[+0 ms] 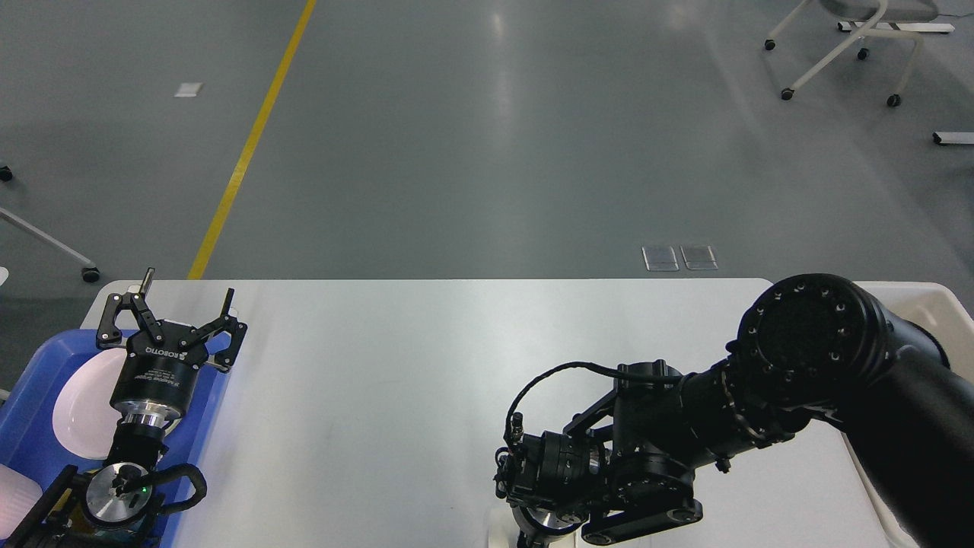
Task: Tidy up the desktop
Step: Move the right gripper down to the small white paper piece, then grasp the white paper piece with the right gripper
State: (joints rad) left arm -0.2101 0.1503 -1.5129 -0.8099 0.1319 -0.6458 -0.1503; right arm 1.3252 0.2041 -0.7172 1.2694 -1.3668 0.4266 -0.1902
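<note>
The desktop (380, 342) is a wide white tabletop filling the lower half of the head view. My left gripper (186, 289) stands open, fingers pointing away from me, above the far right corner of a blue tray (30, 449); nothing is between its fingers. My right arm (806, 350) reaches in from the right and bends down to the near edge. Its wrist (548, 487) is low over the desktop, and the fingers are cut off by the bottom of the view. A sliver of pale flat paper (496, 534) shows beside that wrist.
A white plate (80, 411) lies in the blue tray at the left edge. The rim of a cream bin (932, 297) shows past the right end of the desktop, mostly behind my right arm. Grey floor, a yellow line and wheeled chairs lie beyond.
</note>
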